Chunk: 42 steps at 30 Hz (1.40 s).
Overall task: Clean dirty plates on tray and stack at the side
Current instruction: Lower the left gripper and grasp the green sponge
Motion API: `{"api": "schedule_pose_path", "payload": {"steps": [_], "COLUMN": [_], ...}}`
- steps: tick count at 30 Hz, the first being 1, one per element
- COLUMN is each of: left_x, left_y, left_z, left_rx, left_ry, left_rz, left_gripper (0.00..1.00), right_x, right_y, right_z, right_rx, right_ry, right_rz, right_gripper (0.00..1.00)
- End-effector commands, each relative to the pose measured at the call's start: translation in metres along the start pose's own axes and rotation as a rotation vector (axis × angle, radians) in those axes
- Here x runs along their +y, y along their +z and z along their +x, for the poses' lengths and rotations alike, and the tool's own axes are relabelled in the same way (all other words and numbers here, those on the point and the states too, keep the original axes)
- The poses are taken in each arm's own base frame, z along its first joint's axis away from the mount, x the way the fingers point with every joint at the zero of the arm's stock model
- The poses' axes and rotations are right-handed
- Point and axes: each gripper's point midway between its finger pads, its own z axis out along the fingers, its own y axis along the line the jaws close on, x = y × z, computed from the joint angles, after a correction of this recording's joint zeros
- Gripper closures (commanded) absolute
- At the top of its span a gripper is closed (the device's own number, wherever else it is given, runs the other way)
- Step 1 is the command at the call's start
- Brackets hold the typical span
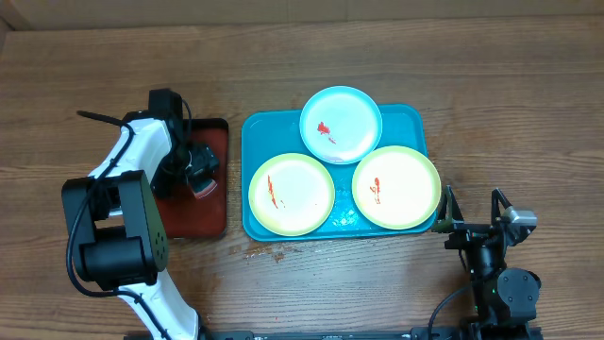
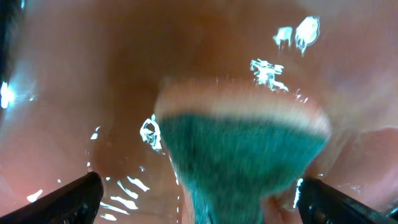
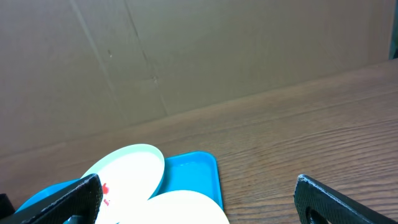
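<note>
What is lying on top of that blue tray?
Three plates, each smeared red: the light blue plate at the back, the left yellow-green plate and right yellow-green plate in front. They cover most of the tray, hiding its floor beneath them.

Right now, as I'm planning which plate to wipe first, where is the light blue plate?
In the overhead view, the light blue plate lies at the far edge of the tray, near its middle, just behind and between the two yellow-green plates.

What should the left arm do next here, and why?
Probably shut the left gripper on the sponge: its jaws stand open on either side of it, and all three plates are smeared red, so wiping has yet to start.
</note>
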Motion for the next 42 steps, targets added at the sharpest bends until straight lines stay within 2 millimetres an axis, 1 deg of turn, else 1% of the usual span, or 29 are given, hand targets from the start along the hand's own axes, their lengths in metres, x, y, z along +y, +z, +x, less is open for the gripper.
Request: {"api": "schedule_pose_path", "payload": {"steps": [1,2,3,4,6,8,10,11,12,13,14,15,21,22,23,25,27,28,29,30,31,34,36,38,39,42], "left_x": [-0.004,-0.005,-0.006,-0.006,-0.008,-0.009,-0.01,-0.01,-0.009,-0.008,-0.007,-0.006,-0.001,-0.002,-0.002,-0.002,-0.003,-0.004,-0.004,-0.005,-0.006,-0.008,-0.008,-0.009,-0.009,-0.011], "left_y": [0.013,0.013,0.013,0.013,0.013,0.013,0.013,0.013,0.014,0.014,0.014,0.014,0.014,0.014,0.014,0.013,0.012,0.011,0.009,0.008,0.006,-0.002,-0.011,-0.029,-0.033,-0.061], "left_z": [0.02,0.021,0.021,0.02,0.018,0.015,0.012,0.01,0.008,0.006,0.004,0.002,-0.008,-0.008,-0.009,-0.01,-0.011,-0.013,-0.014,-0.016,-0.018,-0.022,-0.023,-0.026,-0.027,-0.034], "left_rx": [0.097,0.103,0.103,0.099,0.089,0.079,0.065,0.055,0.046,0.037,0.026,0.018,-0.029,-0.032,-0.033,-0.035,-0.04,-0.043,-0.048,-0.052,-0.055,-0.058,-0.047,-0.038,-0.037,-0.039], "left_ry": [0.009,0.009,0.009,0.009,0.008,0.008,0.008,0.008,0.008,0.008,0.008,0.008,0.037,0.05,0.056,0.058,0.058,0.058,0.057,0.057,0.057,0.057,0.058,0.065,0.071,0.091], "left_rz": [0.015,0.026,0.03,0.03,0.035,0.04,0.043,0.04,0.033,0.028,0.021,0.013,-0.02,-0.018,-0.018,-0.017,-0.014,-0.013,-0.01,-0.008,-0.007,-0.005,-0.011,-0.015,-0.015,-0.015], "left_gripper": [0.04,0.09,0.17,0.28,0.55,0.76,0.83,0.83,0.78,0.55,0.12,0.0,0.0,0.03,0.13,0.4,0.64,0.75,0.82,0.92,0.96,0.96,0.96,0.96,0.96,0.96], "right_x": [-0.003,-0.003,-0.003,-0.003,-0.003,-0.003,-0.003,-0.003,-0.003,-0.003,-0.003,-0.003,-0.003,-0.003,-0.003,-0.003,-0.003,-0.003,-0.003,-0.003,-0.003,-0.003,-0.003,-0.003,-0.003,-0.003], "right_y": [0.0,0.0,0.0,0.0,0.0,0.0,0.0,0.0,0.0,0.0,0.0,0.0,0.0,0.0,0.0,0.0,0.0,0.0,0.0,0.0,0.0,0.0,0.0,0.0,0.0,0.0], "right_z": [0.001,0.001,0.001,0.001,0.001,0.001,0.001,0.001,0.001,0.001,0.001,0.001,0.001,0.001,0.001,0.001,0.001,0.001,0.001,0.001,0.001,0.001,0.001,0.001,0.001,0.001], "right_rx": [-0.005,-0.005,-0.005,-0.005,-0.005,-0.005,-0.005,-0.005,-0.005,-0.005,-0.005,-0.005,-0.005,-0.005,-0.005,-0.005,-0.005,-0.005,-0.005,-0.005,-0.005,-0.005,-0.005,-0.005,-0.005,-0.005], "right_ry": [-0.003,-0.003,-0.003,-0.003,-0.003,-0.003,-0.003,-0.003,-0.003,-0.003,-0.003,-0.003,-0.003,-0.003,-0.003,-0.003,-0.003,-0.003,-0.003,-0.004,-0.003,-0.003,-0.003,-0.003,-0.003,-0.003], "right_rz": [0.012,0.012,0.012,0.012,0.012,0.012,0.012,0.012,0.012,0.012,0.012,0.012,0.012,0.012,0.012,0.012,0.012,0.012,0.012,0.012,0.012,0.012,0.012,0.012,0.012,0.012], "right_gripper": [0.0,0.0,0.0,0.0,0.0,0.0,0.0,0.0,0.0,0.0,0.0,0.0,0.0,0.0,0.0,0.0,0.0,0.0,0.0,0.0,0.0,0.0,0.0,0.0,0.0,0.0]}}
